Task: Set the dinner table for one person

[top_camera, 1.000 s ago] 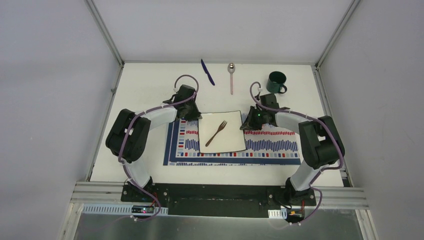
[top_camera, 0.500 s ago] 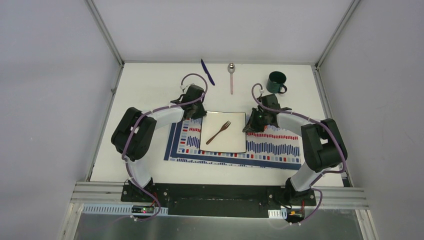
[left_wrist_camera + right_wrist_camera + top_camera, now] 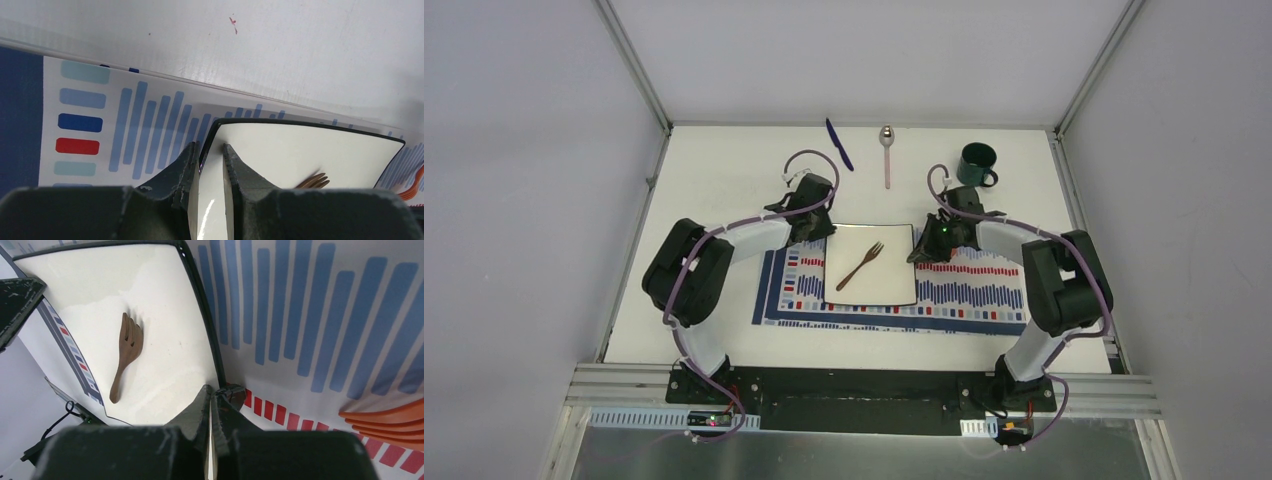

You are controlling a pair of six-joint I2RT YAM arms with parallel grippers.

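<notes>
White matte dinner table (image 3: pixel 724 180): I am seeing it from the top camera as the big surface lying under everything, aluminium frame running along its edges.
Striped placemat (image 3: pixel 964 300): it is lying flat on the near middle of the table; the wrist cameras are showing me its blue bars and red blocks up close.
Square plate (image 3: pixel 889 280): it is sitting on the left half of the mat; the top and wrist views are showing its thin dark rim.
Brown fork (image 3: pixel 860 265): it is lying slantwise on the plate, tines toward the far right.
Left gripper (image 3: pixel 209 149): its own camera is showing me the fingers clamped on the plate's left rim near the far corner, one finger on each side.
Right gripper (image 3: pixel 211 390): its fingers are pressing together at the middle of the plate's right edge; I cannot tell whether the rim is nipped between them.
Far edge: a blue knife (image 3: pixel 839 144), a spoon (image 3: pixel 887 150) and a dark green mug (image 3: pixel 977 165) are sitting well apart from the mat, and only the top camera is catching them.
</notes>
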